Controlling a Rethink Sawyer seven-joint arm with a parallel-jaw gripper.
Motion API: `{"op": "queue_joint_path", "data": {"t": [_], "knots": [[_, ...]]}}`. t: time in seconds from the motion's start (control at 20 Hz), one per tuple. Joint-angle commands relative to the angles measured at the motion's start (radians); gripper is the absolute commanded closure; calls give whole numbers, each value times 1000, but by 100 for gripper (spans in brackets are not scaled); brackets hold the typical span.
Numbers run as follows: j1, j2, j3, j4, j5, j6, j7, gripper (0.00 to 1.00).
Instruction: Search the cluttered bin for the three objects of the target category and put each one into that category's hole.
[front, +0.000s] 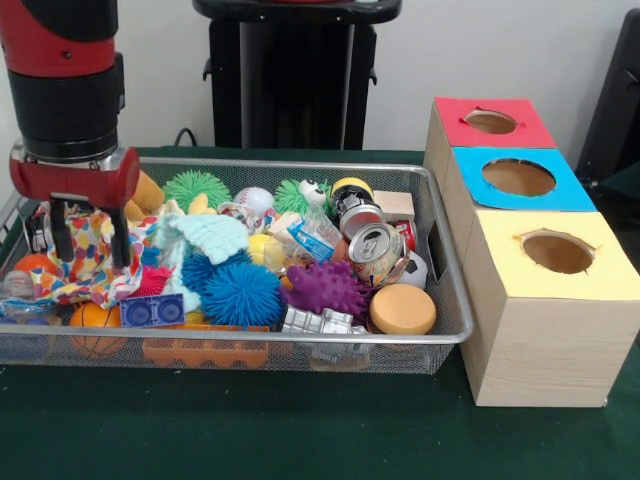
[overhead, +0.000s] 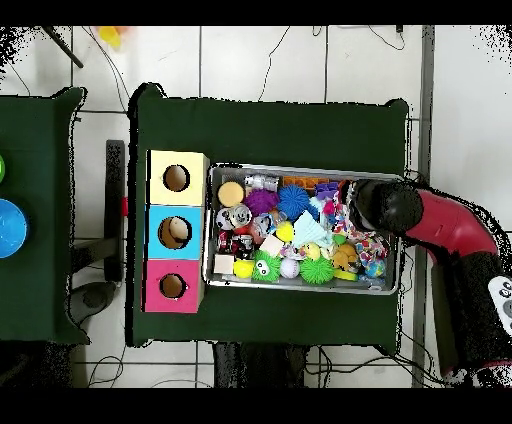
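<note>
Arm: we see the red and black arm (front: 62, 90) come down over the left end of the bin in the front view; from overhead it covers the bin's right end
Gripper: the gripper (front: 92, 238) hangs over a patterned cloth (front: 85, 262), its two black fingers (front: 121, 238) set apart with nothing between them
Bin: a wire mesh bin (front: 440, 335) on the green table (front: 300, 430), packed full
Bin contents: blue spiky ball (front: 243, 293), purple spiky ball (front: 325, 288), green spiky ball (front: 196, 187), crushed can (front: 378, 251), tan disc (front: 402, 308), orange ball (front: 94, 318), pale blue knit piece (front: 208, 236)
Target objects: we cannot tell from these views which category is meant, so we cannot single out the three among the clutter
Boxes: three wooden boxes stand in a row just beside the bin's other end, each with a round hole on top: red top (front: 492, 122), blue top (front: 520, 178), yellow top (front: 556, 254)
Holes: the blue box's hole (overhead: 176, 232) shows something pale inside from overhead; we cannot tell what it is
</note>
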Motion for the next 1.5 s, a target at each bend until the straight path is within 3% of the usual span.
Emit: {"op": "queue_joint_path", "data": {"t": [0.05, 0.5, 1.1, 1.5], "knots": [[-3, 28, 77, -18, -57, 56, -137, 0], [21, -6, 63, 51, -62, 56, -95, 0], [17, 21, 40, 112, -92, 0, -73, 0], [27, 47, 36, 96, -104, -7, -73, 0]]}}
